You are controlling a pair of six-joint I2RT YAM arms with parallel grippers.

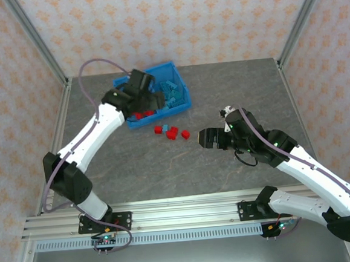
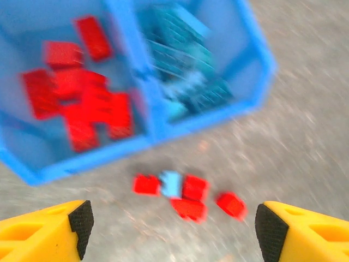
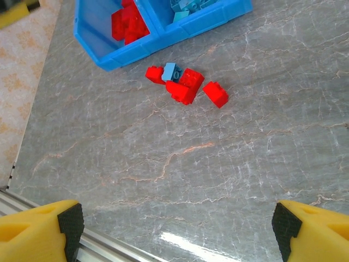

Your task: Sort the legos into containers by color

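The counter [image 1: 166,174] lies bare across its near half and its right side, giving wide room to pass, bounded only by the enclosure walls [image 1: 14,89] at the edges. The loose bricks [image 1: 171,132] huddle just in front of the bin [image 1: 183,86], whose near wall blocks any approach from behind, while the near side stands free. The left arm [image 1: 96,134] slants across the counter's left with the left gripper [image 2: 169,224] above the bin's left end, and the right gripper [image 3: 175,225], fingers [image 3: 68,224] spread, sits near the bricks on their right, bare counter between.

No writing can be read, perhaps because the left wrist view blurs.
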